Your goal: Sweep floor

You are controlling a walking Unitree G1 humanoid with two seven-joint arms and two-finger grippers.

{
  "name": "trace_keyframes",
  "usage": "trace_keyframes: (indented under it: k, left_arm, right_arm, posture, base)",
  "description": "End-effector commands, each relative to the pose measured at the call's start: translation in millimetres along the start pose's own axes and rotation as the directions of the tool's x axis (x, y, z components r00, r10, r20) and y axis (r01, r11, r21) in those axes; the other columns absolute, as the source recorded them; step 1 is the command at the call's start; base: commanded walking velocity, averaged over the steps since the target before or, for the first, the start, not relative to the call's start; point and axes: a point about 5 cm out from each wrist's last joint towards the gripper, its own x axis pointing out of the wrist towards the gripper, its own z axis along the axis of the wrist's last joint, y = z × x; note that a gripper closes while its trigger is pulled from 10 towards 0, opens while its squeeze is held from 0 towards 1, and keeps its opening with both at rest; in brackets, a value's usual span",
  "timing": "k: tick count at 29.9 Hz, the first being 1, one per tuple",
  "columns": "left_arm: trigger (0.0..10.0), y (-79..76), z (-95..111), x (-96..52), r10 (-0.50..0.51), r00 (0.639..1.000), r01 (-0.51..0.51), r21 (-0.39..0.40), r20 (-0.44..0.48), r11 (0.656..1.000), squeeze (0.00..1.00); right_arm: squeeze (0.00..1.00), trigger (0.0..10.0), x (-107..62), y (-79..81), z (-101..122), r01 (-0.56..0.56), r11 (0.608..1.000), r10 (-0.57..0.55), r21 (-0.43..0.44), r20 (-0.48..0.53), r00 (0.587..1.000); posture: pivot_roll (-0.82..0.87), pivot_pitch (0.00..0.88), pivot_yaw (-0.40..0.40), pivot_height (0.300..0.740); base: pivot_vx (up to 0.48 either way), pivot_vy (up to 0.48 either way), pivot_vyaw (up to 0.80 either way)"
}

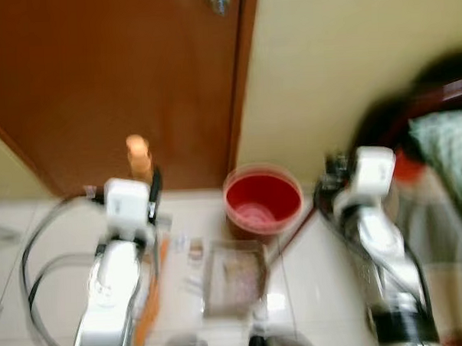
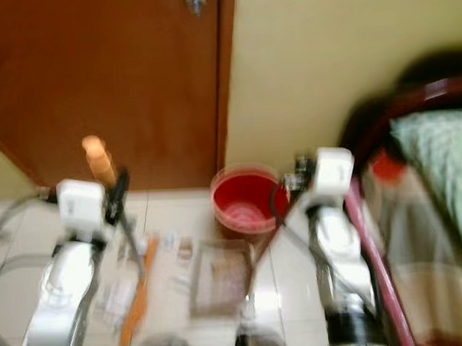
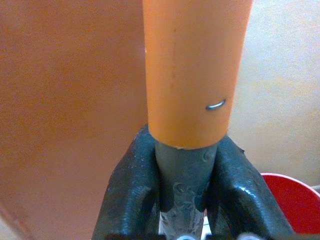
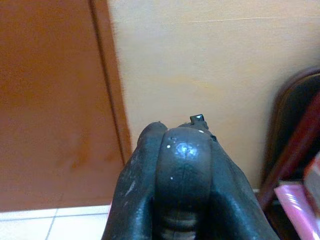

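Here, left hand (image 3: 182, 185) clamped on orange broom handle (image 3: 192, 70), right hand (image 4: 182, 165) closed on dustpan handle, red bucket (image 1: 261, 200) by wooden door (image 1: 112, 78)

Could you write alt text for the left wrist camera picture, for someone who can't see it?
Close up, the left gripper has its two black fingers clamped on the grey shaft of a broom handle, just below its orange sleeve. Behind it are a brown wooden door and a cream wall, with the rim of a red bucket at one corner.
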Motion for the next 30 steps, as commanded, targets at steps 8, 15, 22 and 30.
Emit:
trace_keyframes:
  k: [8, 15, 22, 30]
  left_arm:
    - [10.0, -0.8, -0.6, -2.2, -0.002, 1.0, 0.002, 0.025, -0.008, 1.0, 0.0]
    - [10.0, -2.6, -0.9, -2.7, -0.011, 1.0, 0.011, 0.016, -0.01, 1.0, 0.0]
    - [10.0, -2.5, -0.7, -3.2, -0.001, 1.0, 0.001, -0.009, -0.003, 1.0, 0.0]
    - [10.0, 1.0, -3.7, -5.9, 0.022, 1.0, -0.022, 0.0, -0.019, 1.0, 0.0]
  right_arm:
    - [0.0, 10.0, 0.9, 3.2, 6.6, -0.016, 0.999, 0.017, -0.047, 0.03, 0.999]
    - [0.0, 10.0, 0.8, 3.1, 6.4, -0.017, 0.999, 0.018, -0.046, 0.029, 0.999]
    - [0.0, 10.0, 1.7, 3.4, 5.8, -0.024, 0.999, 0.025, -0.049, 0.025, 0.999]
    - [0.0, 10.0, 1.3, 4.3, 5.7, -0.029, 0.999, 0.03, -0.041, 0.026, 0.999]
  posture:
    - [0.02, 0.104, -0.037, 0.74]
    - [0.02, 0.101, -0.036, 0.74]
    - [0.02, 0.099, -0.042, 0.74]
    - [0.02, 0.099, -0.042, 0.74]
  base:
    - [0.0, -0.099, 0.0]
    - [0.0, -0.467, 0.0]
    - [0.0, -0.313, 0.0]
    - [0.0, 0.0, 0.0]
